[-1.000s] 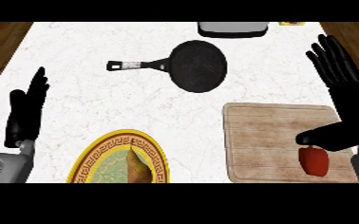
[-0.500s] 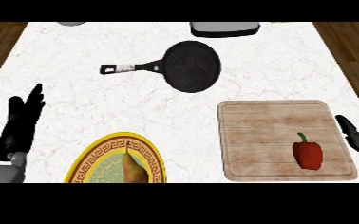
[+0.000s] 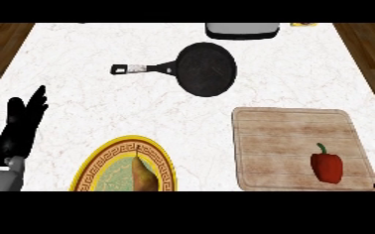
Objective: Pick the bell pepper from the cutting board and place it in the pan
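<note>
- The red bell pepper [image 3: 327,166] lies on the wooden cutting board [image 3: 293,134] at the lower right of the frame, stem pointing up-frame, with nothing touching it.
- The black pan [image 3: 208,69] sits in the upper middle, handle pointing left, with nothing in it and well apart from the board.
- The left hand [image 3: 22,125] rests at the left edge, fingers straight and released, holding nothing.
- The right hand does not show anywhere in the frame.
- Judged from this, the pick is not yet made; the step in hand is the approach to the pepper.
- The next move calls for the right hand to enter at lower right, descend over the pepper and close round it, then carry it up-left to the pan.
- A yellow patterned plate [image 3: 99,166] with food sits at lower middle-left, outside that path.
</note>
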Controlling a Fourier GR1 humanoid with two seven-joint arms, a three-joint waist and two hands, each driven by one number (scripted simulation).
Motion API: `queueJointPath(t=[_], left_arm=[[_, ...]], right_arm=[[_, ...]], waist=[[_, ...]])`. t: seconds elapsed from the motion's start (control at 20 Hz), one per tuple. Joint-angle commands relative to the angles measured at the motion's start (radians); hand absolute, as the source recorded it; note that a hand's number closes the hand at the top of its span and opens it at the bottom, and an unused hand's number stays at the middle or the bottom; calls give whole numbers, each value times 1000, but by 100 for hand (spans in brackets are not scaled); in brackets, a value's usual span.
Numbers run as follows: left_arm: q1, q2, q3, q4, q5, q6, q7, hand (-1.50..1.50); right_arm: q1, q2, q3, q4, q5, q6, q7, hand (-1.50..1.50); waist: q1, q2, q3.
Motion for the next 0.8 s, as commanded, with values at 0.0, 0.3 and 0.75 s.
queueJointPath(t=[0.0, 0.3, 0.75], left_arm=[[-6, -24, -13, -4, -17, 19, 3, 0], [-18, -32, -25, 6, -32, 8, 1, 0], [-66, -33, -12, -2, -36, -24, 47, 0]], right_arm=[[34, -188, -32, -56, 113, 27, 185, -150], [64, -346, 68, -197, 269, 102, 494, -150], [-116, -424, 326, -210, 413, 244, 829, -150]], waist=[[14, 5, -3], [25, 7, -3], [42, 6, 1]])
